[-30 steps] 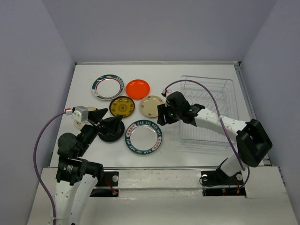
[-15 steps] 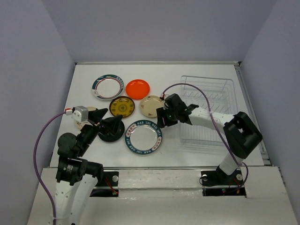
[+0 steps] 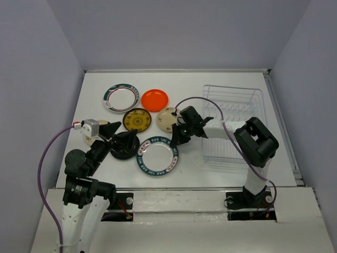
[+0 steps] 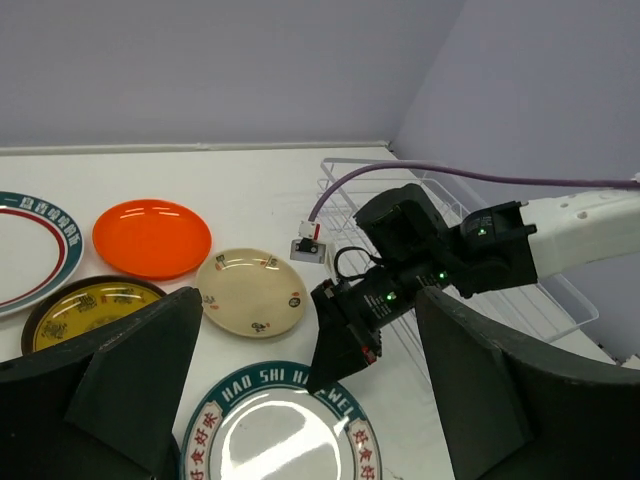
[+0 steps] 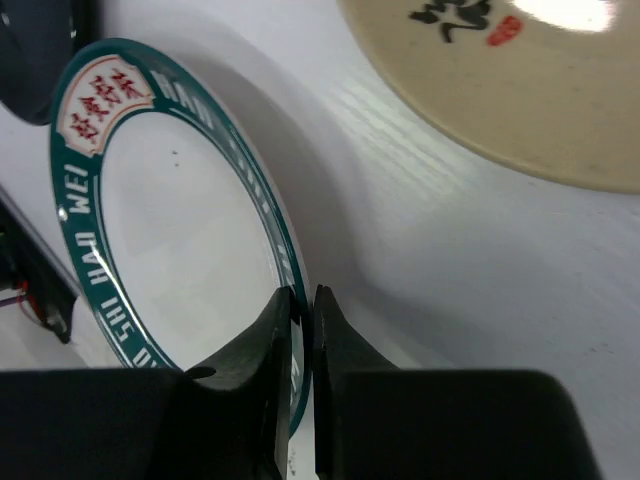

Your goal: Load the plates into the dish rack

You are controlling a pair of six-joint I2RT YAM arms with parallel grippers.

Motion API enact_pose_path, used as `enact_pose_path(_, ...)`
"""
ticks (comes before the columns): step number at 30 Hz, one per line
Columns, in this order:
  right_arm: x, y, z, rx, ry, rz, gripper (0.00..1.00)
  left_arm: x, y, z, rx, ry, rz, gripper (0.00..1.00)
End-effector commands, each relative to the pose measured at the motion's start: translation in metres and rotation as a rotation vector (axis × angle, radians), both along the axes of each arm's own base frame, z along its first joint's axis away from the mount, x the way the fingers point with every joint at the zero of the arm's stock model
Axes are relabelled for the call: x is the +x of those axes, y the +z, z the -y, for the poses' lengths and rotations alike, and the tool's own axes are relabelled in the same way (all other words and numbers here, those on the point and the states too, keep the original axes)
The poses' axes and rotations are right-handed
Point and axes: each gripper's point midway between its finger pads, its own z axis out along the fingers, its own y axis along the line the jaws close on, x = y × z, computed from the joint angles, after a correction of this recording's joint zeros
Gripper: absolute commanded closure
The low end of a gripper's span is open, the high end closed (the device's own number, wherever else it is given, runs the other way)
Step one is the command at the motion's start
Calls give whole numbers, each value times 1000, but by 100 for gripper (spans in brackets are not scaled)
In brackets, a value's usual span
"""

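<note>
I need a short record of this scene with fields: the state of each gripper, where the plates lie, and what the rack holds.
right gripper: shut on the rim of the teal-lettered plate
left gripper: open, holding nothing
loose plates: orange plate, brown plate, cream plate and green-rimmed plate, all flat on the table
dish rack: no plate in it

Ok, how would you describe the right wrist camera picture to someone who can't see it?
Close up, the right gripper pinches the rim of a teal plate with lettering round its edge, on a white table. A cream plate with dark characters and a red mark lies beyond it, apart.
</note>
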Motion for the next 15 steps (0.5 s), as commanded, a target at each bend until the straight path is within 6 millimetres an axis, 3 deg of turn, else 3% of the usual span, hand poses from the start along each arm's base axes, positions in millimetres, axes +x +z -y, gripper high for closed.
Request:
enact_pose_path(1, -4, 6, -10, 65, 8, 0, 93, -6, 20, 0, -2, -9, 63, 1)
enact_pose_path(4, -2, 38, -9, 100, 0, 64, 93, -6, 20, 0, -4, -11, 63, 1)
enact_pose_path(5, -1, 67, -9, 144, 6, 117, 93, -6, 20, 0, -4, -11, 63, 1)
enact_pose_path(7, -2, 101, -5, 175, 5, 178, 93, -6, 20, 1, -7, -12, 63, 1)
enact_pose_path(8, -5, 131, 1, 199, -3, 229, 93, -6, 20, 1, -7, -12, 62, 1)
enact_pose_path(9, -1, 134, 1, 194, -10, 250, 93, -7, 20, 1, -7, -12, 63, 1)
enact_pose_path(12, 14, 208, 44, 221, -148, 417, 93, -9, 22, 0, -10, -12, 71, 1)
enact_pose_path(15, 44, 242, 109, 175, -362, 519, 93, -10, 23, 1, -12, -13, 76, 1)
